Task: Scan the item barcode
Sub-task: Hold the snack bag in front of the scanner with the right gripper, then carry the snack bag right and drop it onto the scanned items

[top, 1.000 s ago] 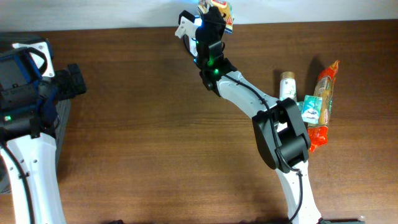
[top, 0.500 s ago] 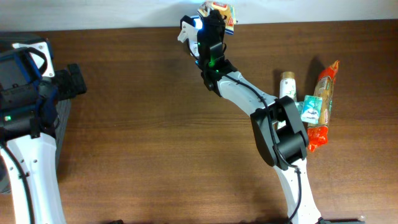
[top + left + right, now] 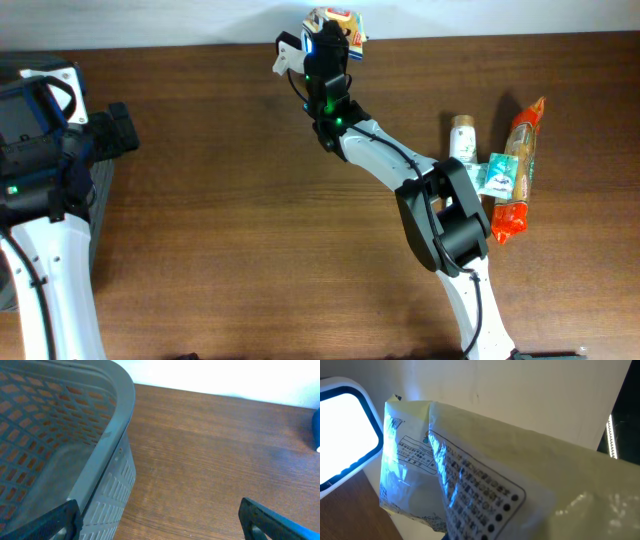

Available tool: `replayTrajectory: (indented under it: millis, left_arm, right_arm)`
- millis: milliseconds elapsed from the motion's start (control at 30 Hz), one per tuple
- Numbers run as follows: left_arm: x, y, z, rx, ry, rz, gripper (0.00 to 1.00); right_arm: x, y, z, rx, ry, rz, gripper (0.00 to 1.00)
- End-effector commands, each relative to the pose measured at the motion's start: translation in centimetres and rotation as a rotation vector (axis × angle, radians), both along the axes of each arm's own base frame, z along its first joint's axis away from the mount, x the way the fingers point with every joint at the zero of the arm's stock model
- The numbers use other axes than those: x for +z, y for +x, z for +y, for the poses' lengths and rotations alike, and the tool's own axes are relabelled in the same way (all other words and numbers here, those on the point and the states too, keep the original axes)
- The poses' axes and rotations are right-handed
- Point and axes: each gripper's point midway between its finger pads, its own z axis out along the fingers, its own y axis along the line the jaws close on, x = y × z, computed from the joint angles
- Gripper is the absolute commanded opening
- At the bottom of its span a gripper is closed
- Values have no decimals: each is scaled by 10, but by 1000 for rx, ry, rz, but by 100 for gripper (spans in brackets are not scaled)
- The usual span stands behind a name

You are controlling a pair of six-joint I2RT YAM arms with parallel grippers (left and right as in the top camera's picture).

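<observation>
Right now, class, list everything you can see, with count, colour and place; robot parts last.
table: one, brown, under everything
basket: one, grey, far left
scanner: one, white and lit, beside packet
packet: one, yellow, held at far edge
bottle: one, cream, right side
pouch: one, teal, against bag
bag: one, orange, far right
left gripper: one, black, open by basket
right gripper: one, black, shut on packet

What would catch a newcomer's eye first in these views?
The right arm stretched to the far edge of the table, holding a crinkly snack packet up beside the glowing scanner window. Next come the cluster of other items on the table's right side and the grey basket at the left.
</observation>
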Motion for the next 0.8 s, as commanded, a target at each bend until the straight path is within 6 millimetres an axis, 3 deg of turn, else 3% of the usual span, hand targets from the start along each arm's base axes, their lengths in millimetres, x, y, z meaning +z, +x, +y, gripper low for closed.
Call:
replayTrajectory:
  millis: [0, 100, 267, 367, 467, 600, 633, 700, 767]
  left_arm:
    - [8, -2, -1, 2, -7, -22, 99]
    - [8, -2, -1, 2, -7, -22, 99]
    - [8, -2, -1, 2, -7, -22, 99]
    - [8, -2, -1, 2, -7, -22, 99]
    - [8, -2, -1, 2, -7, -22, 99]
    - [8, -2, -1, 2, -7, -23, 99]
    - [8, -2, -1, 2, -7, -22, 99]
    - [8, -2, -1, 2, -7, -22, 99]
    - [8, -2, -1, 2, -7, -23, 99]
  right_arm:
    - [8, -1, -1, -18, 12, -21, 4]
    - [17, -3, -7, -52, 19, -34, 4]
    - [80, -19, -22, -93, 74, -100, 4]
    - [109, -39, -32, -91, 154, -39, 4]
    - [125, -69, -29, -5, 455, 84, 4]
    - [152, -125, -47, -49, 869, 189, 4]
    - [154, -146, -52, -76, 1002, 240, 4]
    - [155, -169, -60, -112, 1135, 304, 4]
    - [152, -203, -83, -200, 1294, 409, 4]
